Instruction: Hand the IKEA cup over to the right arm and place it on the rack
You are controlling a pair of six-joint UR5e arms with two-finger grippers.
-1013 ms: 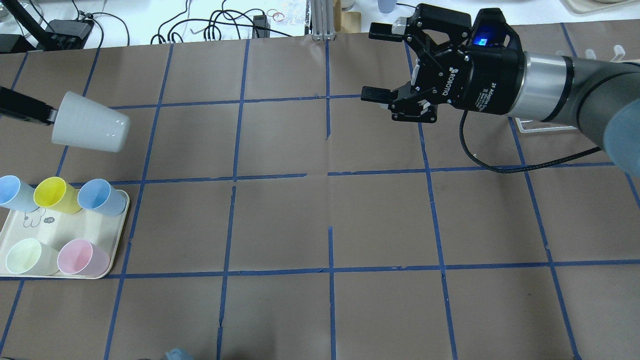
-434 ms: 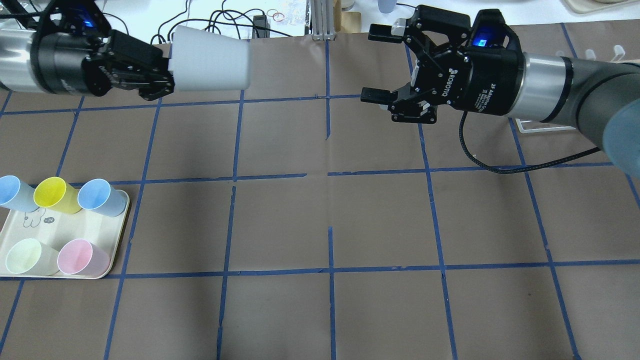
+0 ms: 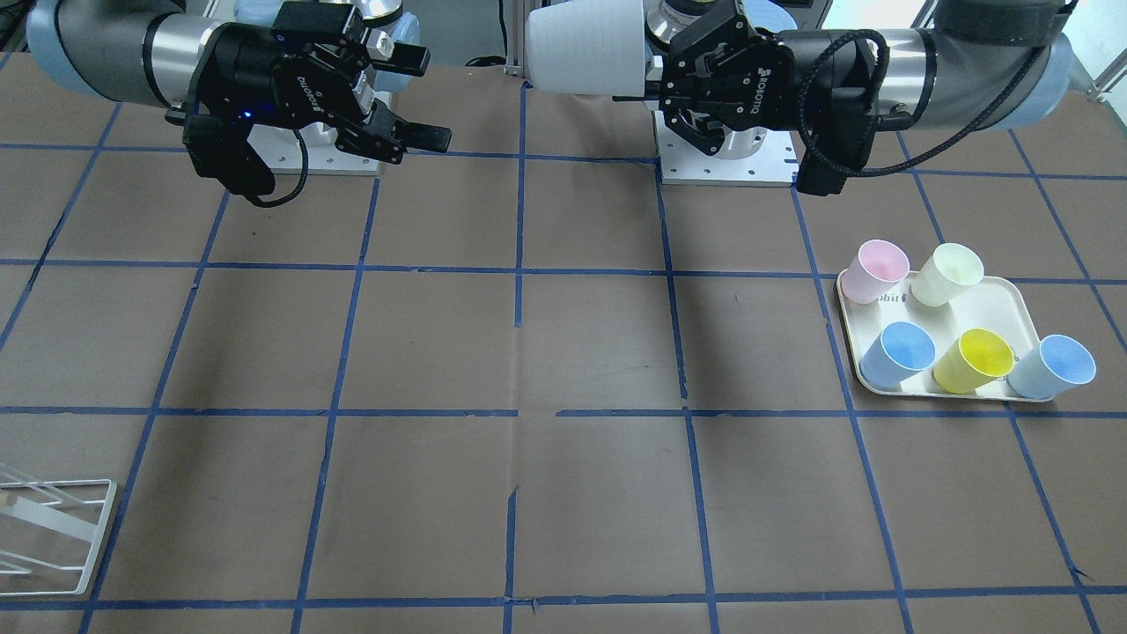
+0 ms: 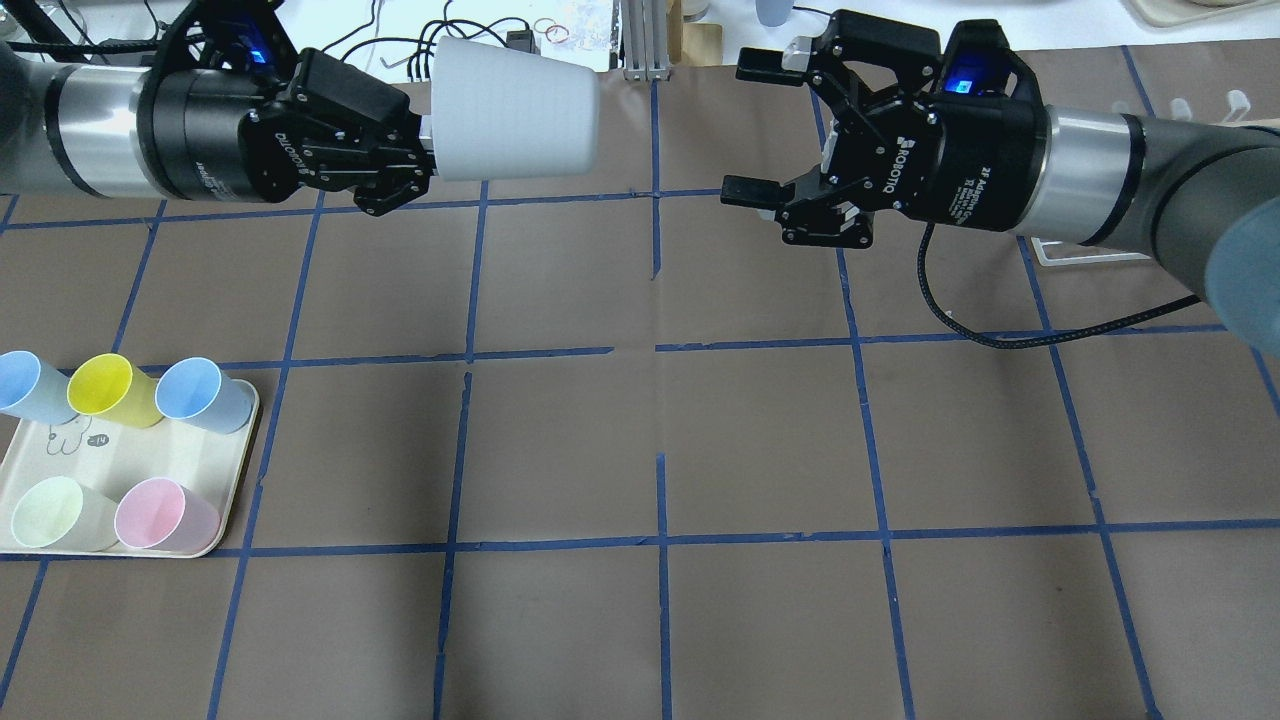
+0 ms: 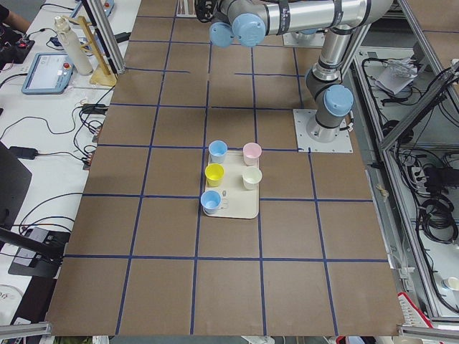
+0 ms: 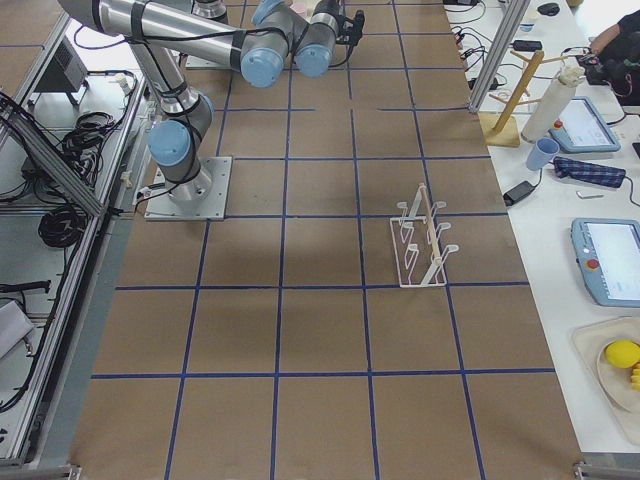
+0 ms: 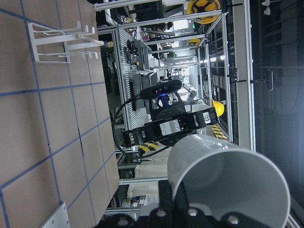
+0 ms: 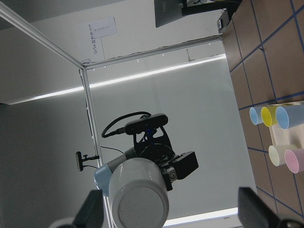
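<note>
Hanging above the table, the IKEA cup is clamped by fingers of the left gripper; the right gripper fingers are held apart.

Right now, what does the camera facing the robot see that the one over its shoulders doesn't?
Only the facing camera shows the arms' silver base plates. Only the over-shoulder camera shows black cables on the white bench beyond the table. Both show the left claw shut on the grey IKEA cup, the right claw open opposite it, and the cream tray of five pastel cups.
</note>
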